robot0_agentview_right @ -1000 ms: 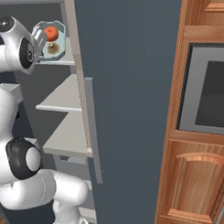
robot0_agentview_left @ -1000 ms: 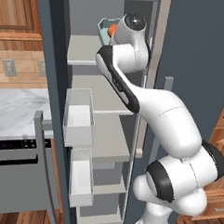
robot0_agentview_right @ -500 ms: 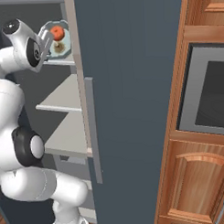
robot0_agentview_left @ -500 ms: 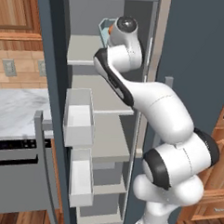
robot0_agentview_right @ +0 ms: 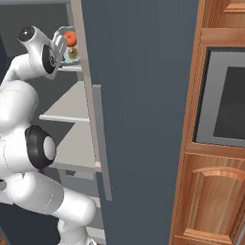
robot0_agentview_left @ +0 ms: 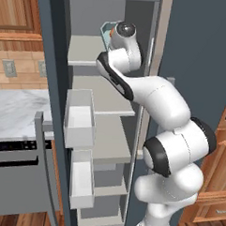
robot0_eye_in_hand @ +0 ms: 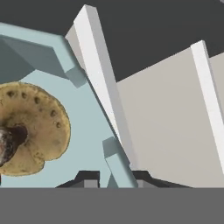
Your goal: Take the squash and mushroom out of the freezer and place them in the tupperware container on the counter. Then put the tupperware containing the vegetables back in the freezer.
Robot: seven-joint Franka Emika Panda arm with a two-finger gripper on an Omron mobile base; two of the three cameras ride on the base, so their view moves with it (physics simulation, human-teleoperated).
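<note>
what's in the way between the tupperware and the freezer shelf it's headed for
Nothing visible. The end effector grips the tupperware container by its rim, already inside the freezer above the top shelf.

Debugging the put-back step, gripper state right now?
Gripper: closed on the rim of the tupperware container, mushroom inside.

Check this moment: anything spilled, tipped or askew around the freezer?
Nothing stands out. The gripper is shut on the tupperware container rim at the freezer top shelf; squash and mushroom sit inside it.
</note>
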